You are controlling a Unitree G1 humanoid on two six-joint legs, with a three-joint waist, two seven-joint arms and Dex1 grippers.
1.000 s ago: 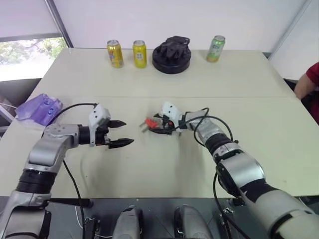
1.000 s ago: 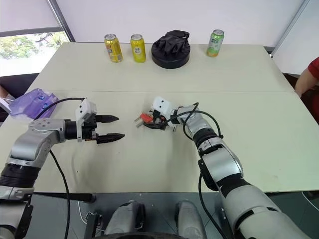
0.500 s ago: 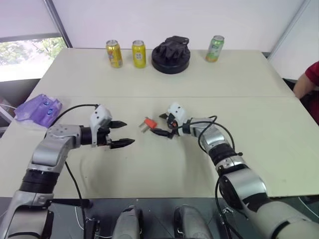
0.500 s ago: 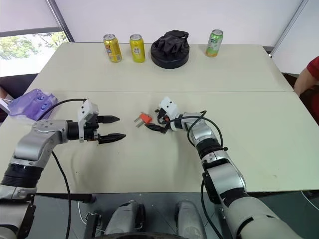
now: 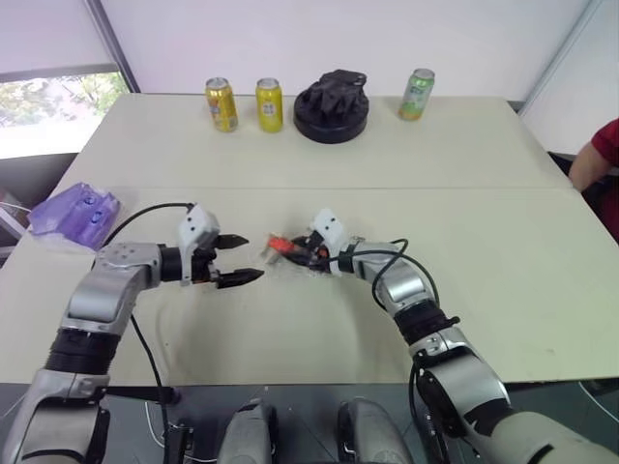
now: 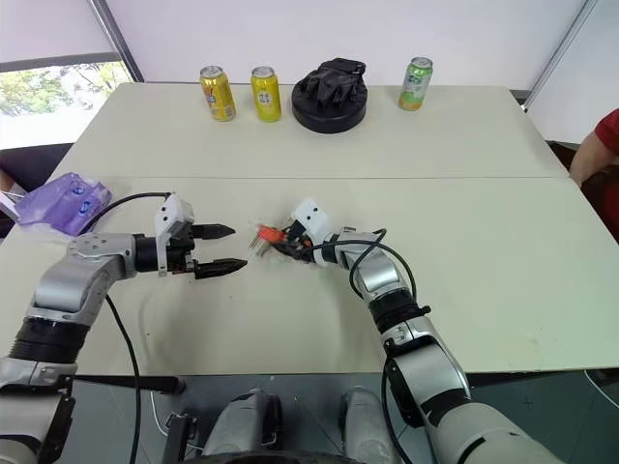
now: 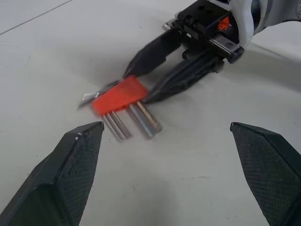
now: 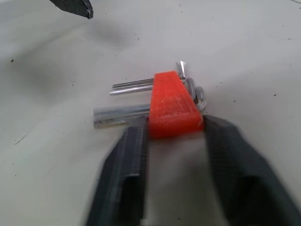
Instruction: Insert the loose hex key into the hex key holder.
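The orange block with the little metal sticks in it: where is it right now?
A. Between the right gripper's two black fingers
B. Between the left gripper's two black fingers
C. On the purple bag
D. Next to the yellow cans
A: the right gripper has a black finger on each side of the hex key holder, while the left gripper stands open and apart from it.
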